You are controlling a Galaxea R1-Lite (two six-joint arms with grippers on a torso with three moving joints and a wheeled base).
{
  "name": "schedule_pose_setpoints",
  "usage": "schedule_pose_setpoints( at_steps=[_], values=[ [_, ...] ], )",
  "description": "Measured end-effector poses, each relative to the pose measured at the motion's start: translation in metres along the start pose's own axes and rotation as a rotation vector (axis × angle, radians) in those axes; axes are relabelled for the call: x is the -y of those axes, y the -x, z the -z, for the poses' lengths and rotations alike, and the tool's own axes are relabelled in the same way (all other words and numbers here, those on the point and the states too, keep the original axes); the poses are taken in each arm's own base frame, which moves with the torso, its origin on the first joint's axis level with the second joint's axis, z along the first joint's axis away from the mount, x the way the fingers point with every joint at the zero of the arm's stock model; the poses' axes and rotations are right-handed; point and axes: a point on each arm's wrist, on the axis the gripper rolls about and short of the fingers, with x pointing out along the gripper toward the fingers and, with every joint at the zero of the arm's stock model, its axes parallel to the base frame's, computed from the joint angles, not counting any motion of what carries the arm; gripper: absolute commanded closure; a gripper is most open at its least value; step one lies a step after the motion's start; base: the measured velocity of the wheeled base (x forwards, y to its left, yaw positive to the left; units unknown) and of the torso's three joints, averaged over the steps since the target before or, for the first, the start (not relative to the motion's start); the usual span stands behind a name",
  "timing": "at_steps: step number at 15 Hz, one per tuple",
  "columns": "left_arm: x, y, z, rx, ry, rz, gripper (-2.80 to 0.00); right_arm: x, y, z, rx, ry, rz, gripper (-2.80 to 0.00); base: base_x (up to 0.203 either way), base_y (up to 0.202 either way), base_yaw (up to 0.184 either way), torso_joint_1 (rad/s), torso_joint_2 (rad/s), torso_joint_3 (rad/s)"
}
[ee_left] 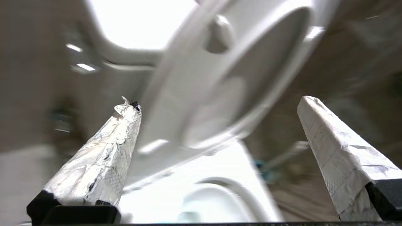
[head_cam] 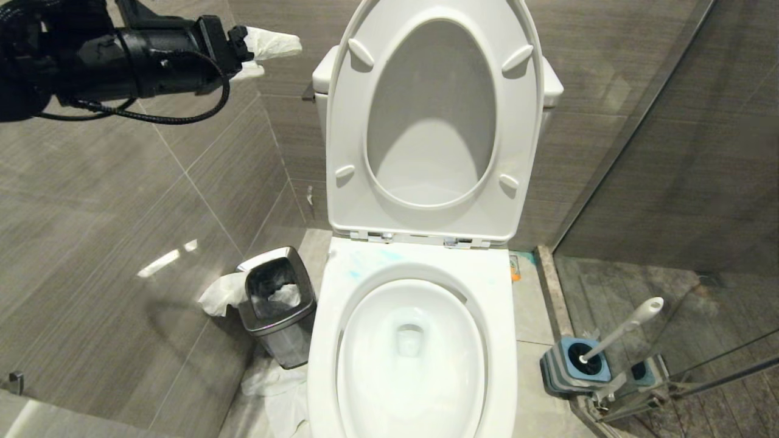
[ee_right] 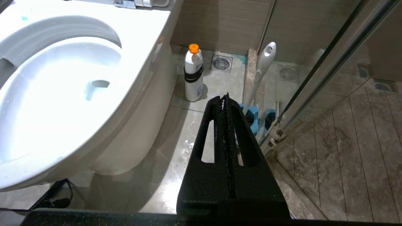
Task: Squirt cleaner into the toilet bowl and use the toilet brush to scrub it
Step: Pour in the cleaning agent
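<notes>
The left gripper (head_cam: 268, 52) hangs high beside the raised toilet seat (head_cam: 433, 115), its wrapped fingers (ee_left: 103, 157) spread wide and holding nothing. Well below it and off to its right sits the toilet bowl (head_cam: 411, 359), open and white, with only a faint smear of blue on the rim near the hinges; I can't tell whether any cleaner has gone into the water itself. The right gripper (ee_right: 226, 103) is pressed shut and empty, low at the bowl's right flank. Just ahead of it the toilet brush (ee_right: 262, 69) leans in its blue-and-grey holder (head_cam: 575, 365), handle up, untouched. A little further on, against the toilet's base, the cleaner bottle (ee_right: 193, 73) stands upright with its orange cap on. By my reckoning both squirting and scrubbing are still to do.
</notes>
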Motion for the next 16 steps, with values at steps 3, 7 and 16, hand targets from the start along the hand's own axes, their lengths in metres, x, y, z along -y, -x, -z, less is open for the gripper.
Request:
schedule_pose_setpoints(
  at_steps=[3,7,16],
  values=[
    [-0.001,0.011,-0.01,0.042,-0.115,-0.131,-2.8,0.0,0.0,0.0,0.0,0.0,0.0,0.0,0.0,0.0,0.0,0.0,0.0,0.0],
    [0.011,0.029,-0.02,0.055,-0.117,-0.207,-2.8,0.0,0.0,0.0,0.0,0.0,0.0,0.0,0.0,0.0,0.0,0.0,0.0,0.0],
    [0.074,0.075,-0.039,0.12,-0.139,-0.202,0.0,0.0,0.0,0.0,0.0,0.001,0.0,0.0,0.0,0.0,0.0,0.0,0.0,0.0]
  ],
)
